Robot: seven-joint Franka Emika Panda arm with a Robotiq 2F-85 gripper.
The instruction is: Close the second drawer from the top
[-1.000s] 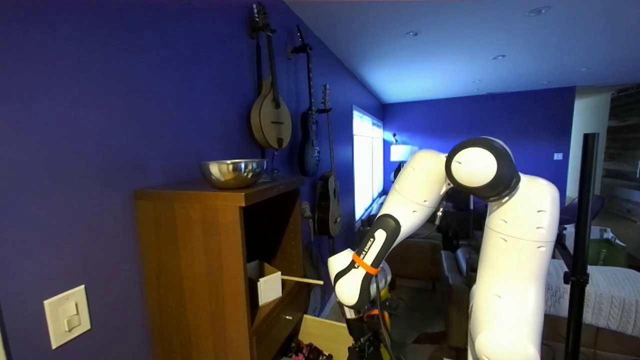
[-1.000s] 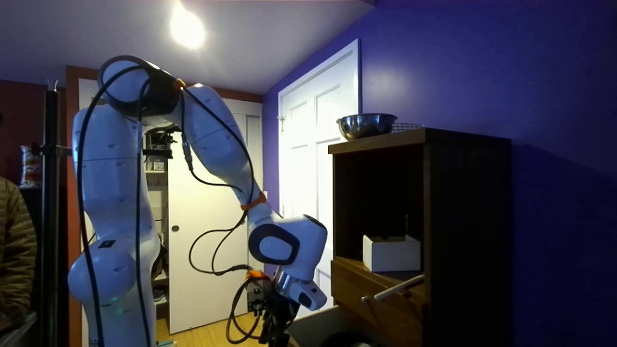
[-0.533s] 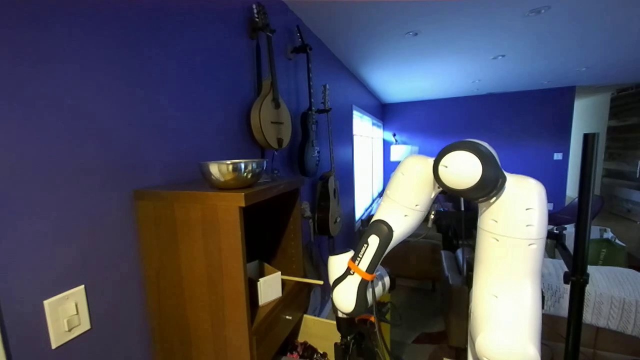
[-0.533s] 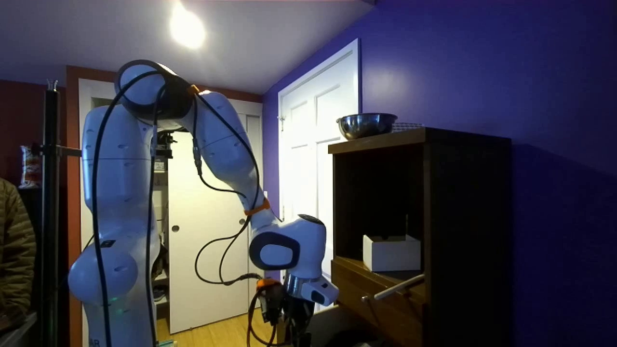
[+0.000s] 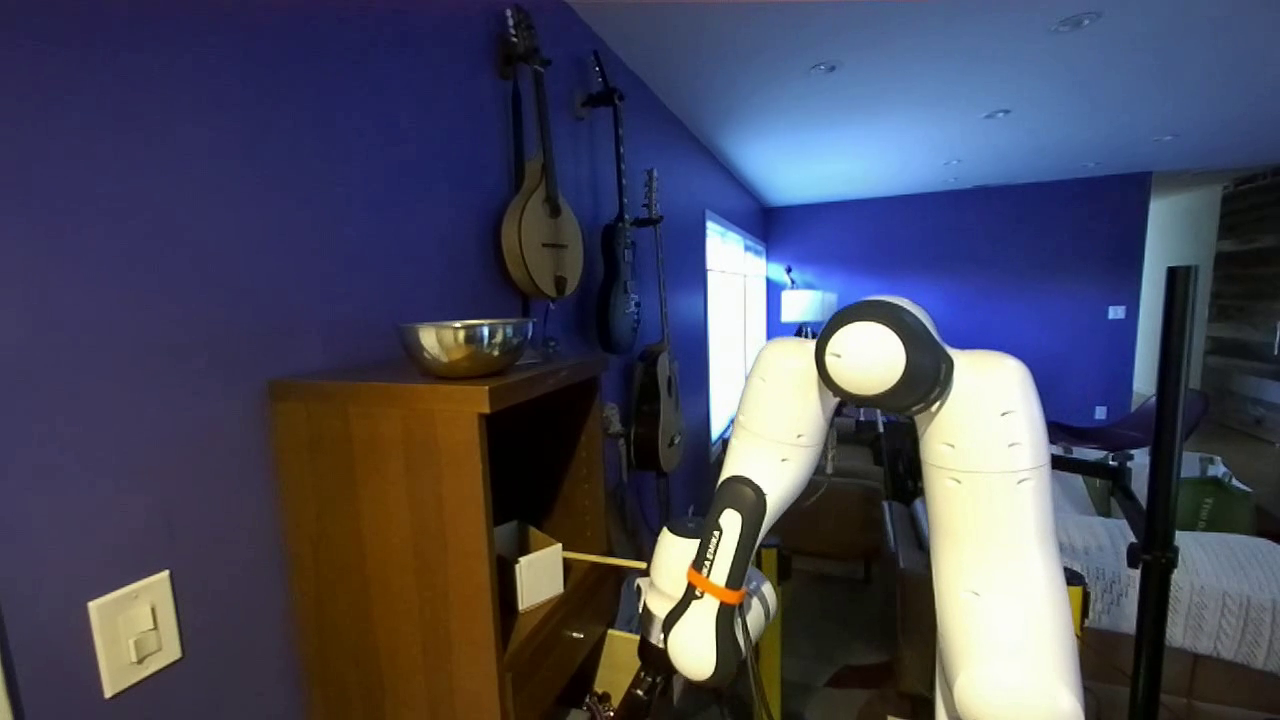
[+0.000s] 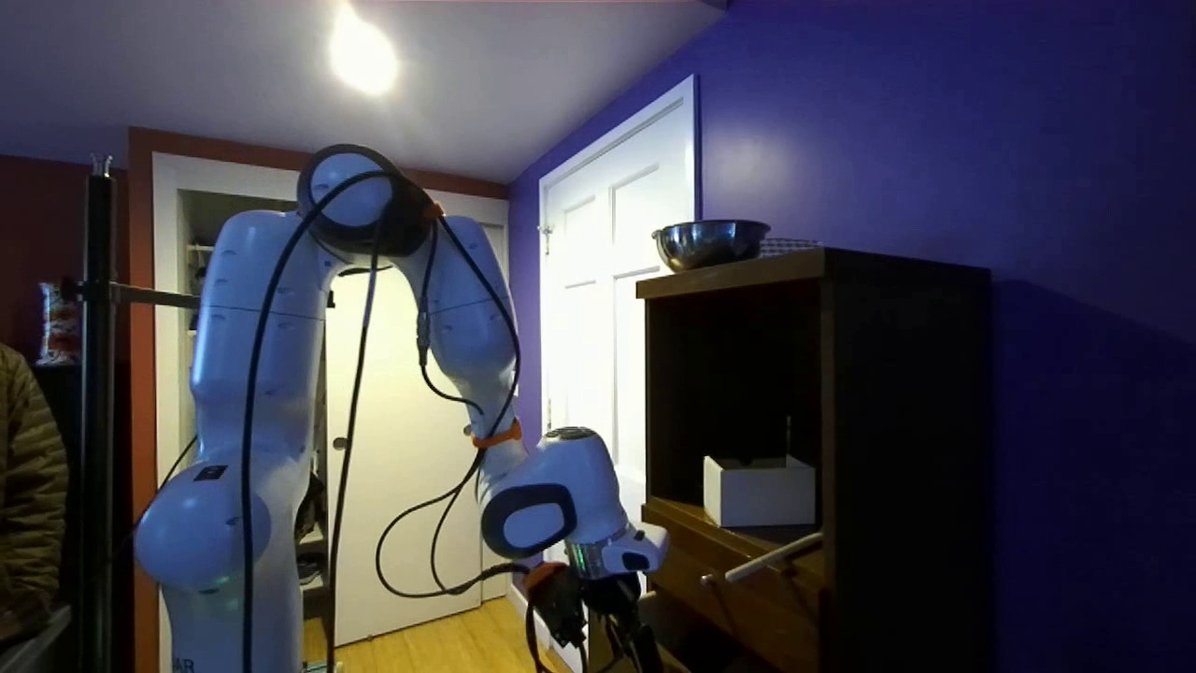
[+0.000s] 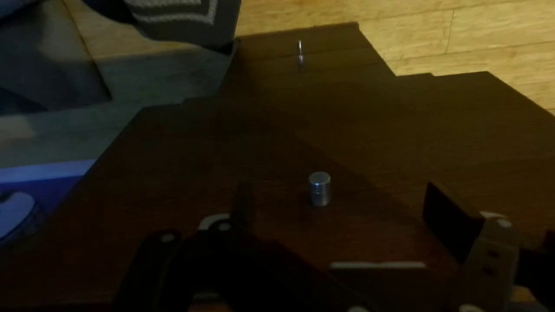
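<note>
Gripper [image 7: 340, 197] along the lower edge of the wrist view, jaws spread wide: one finger [image 7: 451, 223] at lower right, its mate left of centre. Between them, as pictured, a round metal knob [image 7: 320, 189] on a dark brown wooden front [image 7: 269, 156]; which drawer's front, and whether anything touches, cannot be told. Smaller knob [image 7: 300, 50] near top centre, plank floor [image 7: 477, 34] at upper right.

In an exterior view, cabinet [image 5: 390, 540] left of centre, metal bowl [image 5: 468, 352] on top. White box [image 5: 541, 576] sits in its open compartment [image 5: 530, 455]; pale bar [image 5: 605, 561] juts out beside it. Second drawer [image 5: 618, 660] stands pulled out at bottom centre, under the top drawer [image 5: 552, 648]; pale tan inside shows, partly hidden by the gripper. Arm [image 5: 866, 358] arches across right half.

In an exterior view, white door [image 6: 598, 327] behind, cabinet at right. Gripper at the bottom edge, right of centre, jaws too dark to read; drawer dark beside it, mostly cut off. Olive quilted sleeve [image 6: 33, 467] cut by the left edge.
</note>
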